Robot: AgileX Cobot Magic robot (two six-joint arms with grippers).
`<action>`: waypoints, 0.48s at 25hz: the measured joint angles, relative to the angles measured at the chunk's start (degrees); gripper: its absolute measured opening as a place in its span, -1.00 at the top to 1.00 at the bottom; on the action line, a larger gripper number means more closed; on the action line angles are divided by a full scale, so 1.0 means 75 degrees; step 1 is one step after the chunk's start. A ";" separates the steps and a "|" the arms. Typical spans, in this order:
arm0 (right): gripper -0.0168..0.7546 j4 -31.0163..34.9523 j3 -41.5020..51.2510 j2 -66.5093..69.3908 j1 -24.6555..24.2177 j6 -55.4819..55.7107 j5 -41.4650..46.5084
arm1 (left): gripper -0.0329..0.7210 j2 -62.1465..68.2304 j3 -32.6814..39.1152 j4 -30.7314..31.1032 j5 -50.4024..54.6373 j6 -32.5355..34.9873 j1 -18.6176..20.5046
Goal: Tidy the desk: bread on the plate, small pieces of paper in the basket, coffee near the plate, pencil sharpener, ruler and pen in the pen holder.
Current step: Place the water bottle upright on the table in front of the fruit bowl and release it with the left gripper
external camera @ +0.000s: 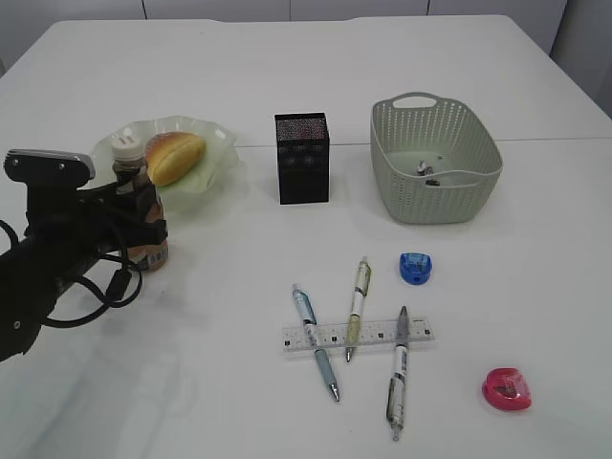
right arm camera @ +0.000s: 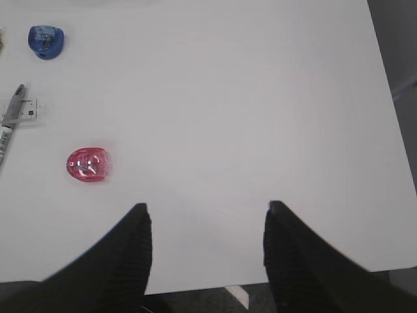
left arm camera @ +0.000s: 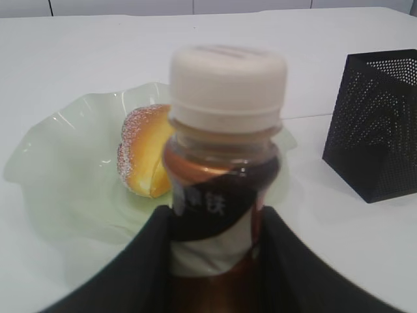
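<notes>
On the left side of the desk: the left gripper (external camera: 143, 215) is clamped round the coffee, and everything else lies spread across the white top.
Desk (external camera: 478, 86): large plain white tabletop; it carries every item below.
Basket (external camera: 435, 182): right of centre towards the far edge, upright; small pieces of paper (external camera: 427, 169) lie in its bottom.
Plate (external camera: 215, 163): towards the far left, wavy pale green rim; the bread (external camera: 175, 156) rests on it, sugar-dusted.
Left gripper: both black fingers (left arm camera: 140, 261) press the sides of the coffee (left arm camera: 225, 169); the bottle is upright, white cap on top, just beside the plate's near rim. I cannot tell whether its base touches the desk.
Right gripper (right arm camera: 205, 244): jaws spread wide with nothing between them, above the desk's near right corner; out of sight in the exterior view.
Pen holder (external camera: 302, 158): black mesh box, upright, between plate and basket, apart from both.
Ruler (external camera: 357, 335): clear, flat, near the front edge at centre.
Three pens (external camera: 357, 308): laid across the ruler, side by side.
Blue pencil sharpener (external camera: 417, 268): between basket and ruler, touching neither.
Pink pencil sharpener (external camera: 507, 389): towards the near right corner, well apart from the ruler.
</notes>
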 joint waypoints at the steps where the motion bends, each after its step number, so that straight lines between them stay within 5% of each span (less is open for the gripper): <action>1: -0.17 0.0000 0.0000 0.0000 0.0000 0.0000 0.0000 | 0.20 0.0000 0.0000 0.0000 0.0002 0.0000 0.0000; 7: -0.17 -0.0017 0.0000 0.0000 0.0000 0.0000 -0.0011 | -0.19 0.0000 0.0000 -0.0012 -0.0002 0.0000 0.0000; 12: -0.17 -0.0020 0.0000 0.0000 0.0000 0.0000 -0.0054 | -0.31 0.0013 0.0000 -0.0012 -0.0015 0.0000 0.0000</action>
